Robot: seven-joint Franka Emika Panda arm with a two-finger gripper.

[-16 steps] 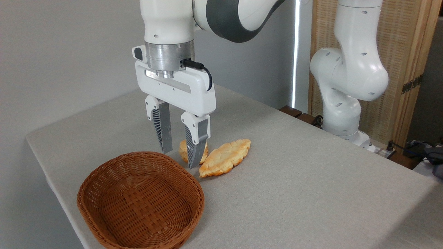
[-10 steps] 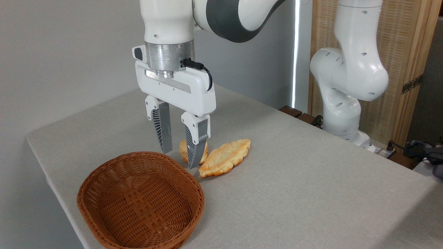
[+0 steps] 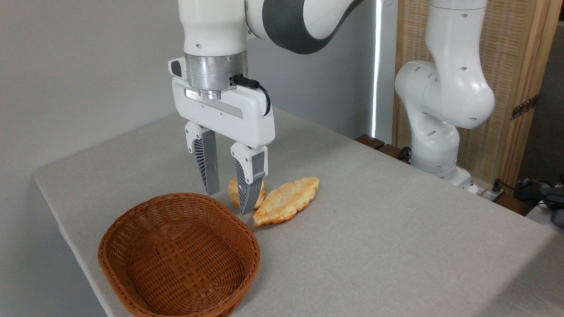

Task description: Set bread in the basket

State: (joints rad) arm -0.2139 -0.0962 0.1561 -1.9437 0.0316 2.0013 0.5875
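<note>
Nothing moved since earlier frames. Gripper jaws apart, empty, hovering beside basket rim. Bun on table just behind right finger. Likely light, soft, crushable; grip thick sides gently.

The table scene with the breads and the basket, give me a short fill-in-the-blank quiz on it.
1. The wicker basket holds ____ bread.
2. The claw hangs in front of the small bun with its jaws ____.
3. The small bun lies between the basket and the ____ braided bread.
4. Both breads lie on the grey ____.

Missing words: no; open; leaf-shaped; table
</note>
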